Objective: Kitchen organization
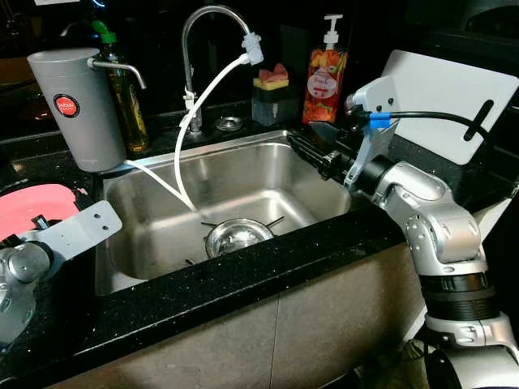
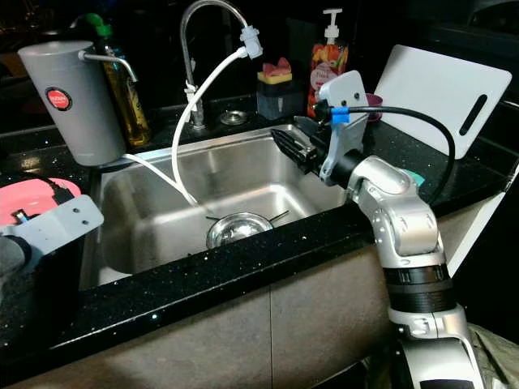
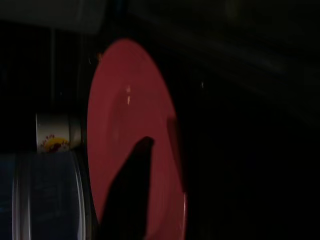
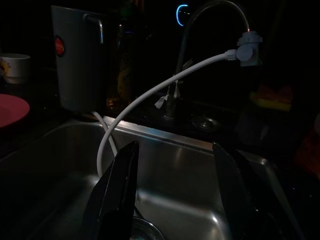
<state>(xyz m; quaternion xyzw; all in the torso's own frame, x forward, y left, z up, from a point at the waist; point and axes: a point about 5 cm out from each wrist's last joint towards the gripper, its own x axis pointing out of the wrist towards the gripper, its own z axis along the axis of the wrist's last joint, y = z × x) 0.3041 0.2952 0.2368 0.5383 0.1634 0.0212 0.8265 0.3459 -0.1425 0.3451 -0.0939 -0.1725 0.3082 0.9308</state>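
Nearest, on the dark tabletop (image 1: 243,279) at the robot's left, the pink plate (image 1: 32,207) is seen just beyond the left gripper (image 3: 132,190); whether that gripper is open cannot be told. Beyond, the right gripper (image 4: 175,190) is held over the right side of the sink (image 1: 268,174), its fingers (image 4: 117,185) spread wide and empty, aimed across the basin toward the faucet (image 1: 199,49). The plate is judged nearer the left arm.
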